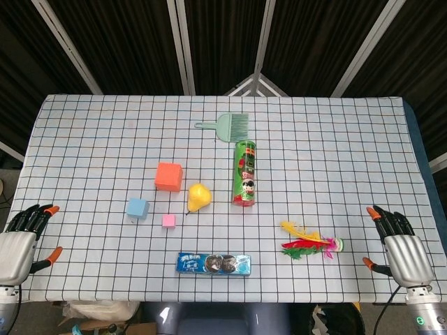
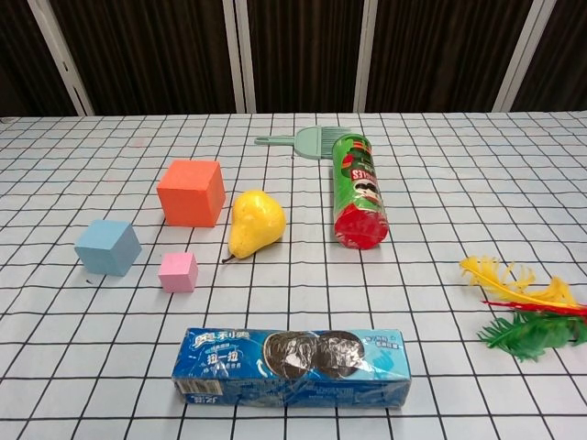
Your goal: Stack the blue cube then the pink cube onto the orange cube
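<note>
The orange cube (image 2: 191, 192) sits on the checked tablecloth (image 2: 440, 147), left of centre, with nothing on top of it. The blue cube (image 2: 108, 247) stands apart from it, nearer the front and further left, and the small pink cube (image 2: 178, 271) rests just beside the blue one, to its right. All three are separate and flat on the cloth.

A yellow pear (image 2: 254, 224) lies just right of the orange cube. Beyond it a green crisp canister (image 2: 359, 190) lies on its side, its red cap on the near end; what it holds cannot be seen. A sealed blue biscuit packet (image 2: 292, 367) lies along the front edge. A green brush (image 2: 312, 141) sits at the back, a feathered shuttlecock (image 2: 525, 307) to the right.

The left hand (image 1: 19, 239) and right hand (image 1: 399, 246) hover at the near corners, fingers apart, holding nothing.
</note>
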